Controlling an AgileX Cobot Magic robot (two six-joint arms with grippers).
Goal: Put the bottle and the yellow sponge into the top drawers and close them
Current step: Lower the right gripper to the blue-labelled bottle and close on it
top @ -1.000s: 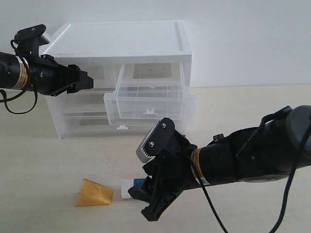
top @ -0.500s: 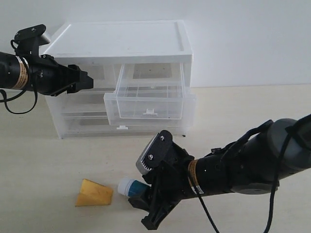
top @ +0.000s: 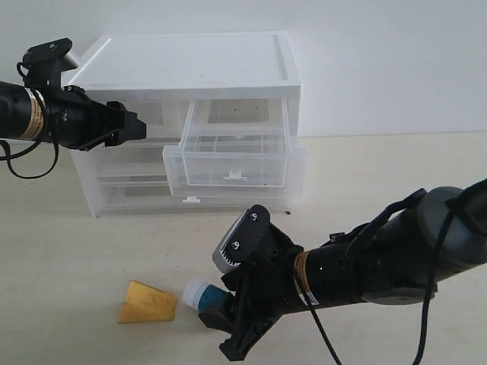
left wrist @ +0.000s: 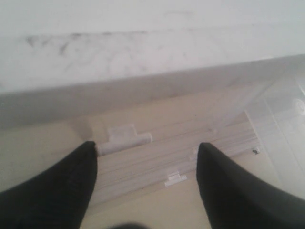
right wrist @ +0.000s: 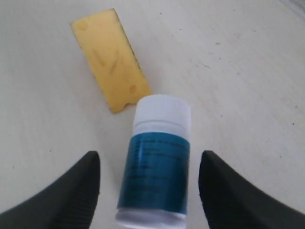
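The bottle (right wrist: 157, 162) lies on its side on the table, white cap towards the yellow sponge (right wrist: 109, 57). My right gripper (right wrist: 148, 157) is open and straddles the bottle's teal label, with a gap on each side. In the exterior view the bottle (top: 202, 292) pokes out of the right gripper (top: 221, 304), and the sponge (top: 146, 303) sits just left of it. The right top drawer (top: 236, 163) is pulled out and empty. The left top drawer (top: 156, 114) is shut. My left gripper (top: 140, 129) hangs open in front of it, near its white pull tab (left wrist: 125, 139).
The white-topped cabinet (top: 190, 65) stands at the back left against the wall. Its two full-width lower drawers (top: 129, 194) are shut. The right arm's thick body (top: 380, 266) stretches across the front right of the table.
The right gripper has sunk lower and now straddles the bottle, whose white cap shows more plainly. The left arm and the drawers have not moved.
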